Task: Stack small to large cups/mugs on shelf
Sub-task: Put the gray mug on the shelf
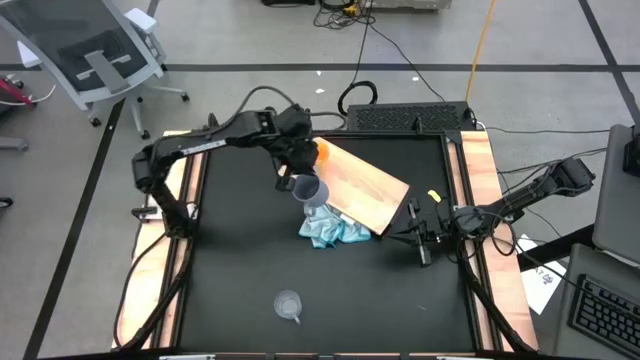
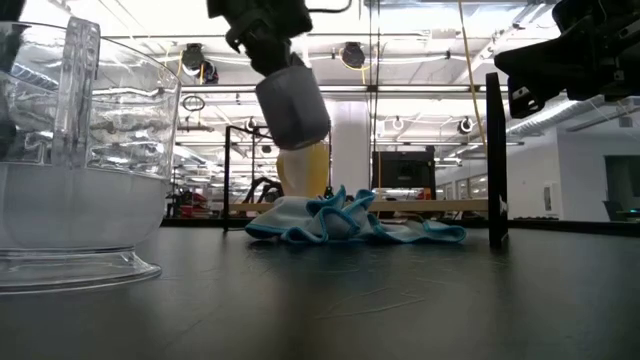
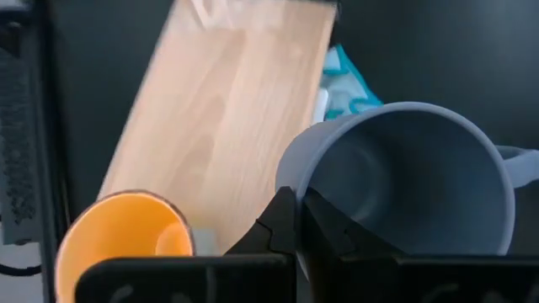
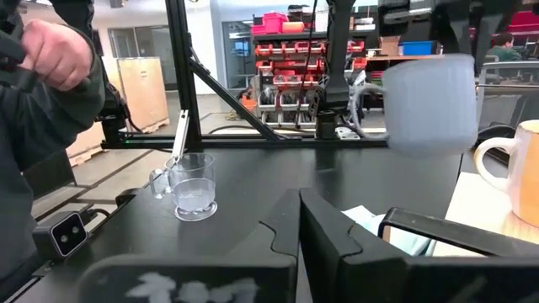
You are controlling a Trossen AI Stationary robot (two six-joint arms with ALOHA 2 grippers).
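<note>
Our left gripper is clamped on the rim of the grey mug, 1 finger inside and 1 outside, and holds it in the air, tilted, clear of the table. In the high view we carry the mug over the near edge of the board, just above the blue cloth. The orange mug stands upright on the board at its far left end, close behind our gripper; the low view shows it behind the hanging grey mug.

The board lies flat at an angle across the middle of the table, its near edge touching the cloth, which is bunched up.

Our right gripper hangs in the air at the right side of the table, fingers pressed together on nothing, just right of the board.

The clear cup stands upright near the front edge, well apart from everything else
</note>
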